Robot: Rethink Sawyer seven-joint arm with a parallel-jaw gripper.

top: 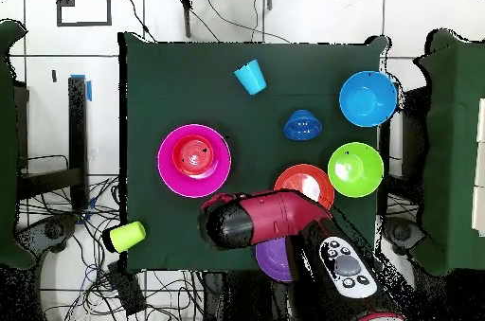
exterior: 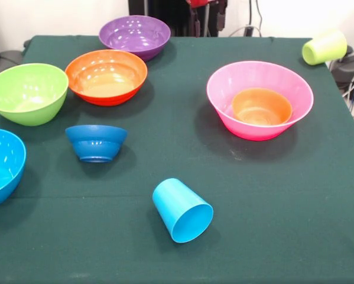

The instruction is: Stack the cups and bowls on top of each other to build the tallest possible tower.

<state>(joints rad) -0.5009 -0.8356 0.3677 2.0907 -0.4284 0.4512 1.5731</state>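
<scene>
Pink bowl (exterior: 260, 107) holds only the small orange bowl (exterior: 262, 106), so my tower has barely begun, other bowls and both cups lie scattered around it, and my gripper is open.

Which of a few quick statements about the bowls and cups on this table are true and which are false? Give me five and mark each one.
1. The small orange bowl sits inside the pink bowl. True.
2. The sky blue cup stands upright. False: it lies on its side, its mouth open toward the camera.
3. The small dark blue bowl rests upside down on the cloth. True.
4. The purple bowl is nested in the large orange bowl. False: the two sit apart, each empty.
5. The yellow-green cup lies in the middle of the table. False: it lies tipped over at a far corner.
</scene>
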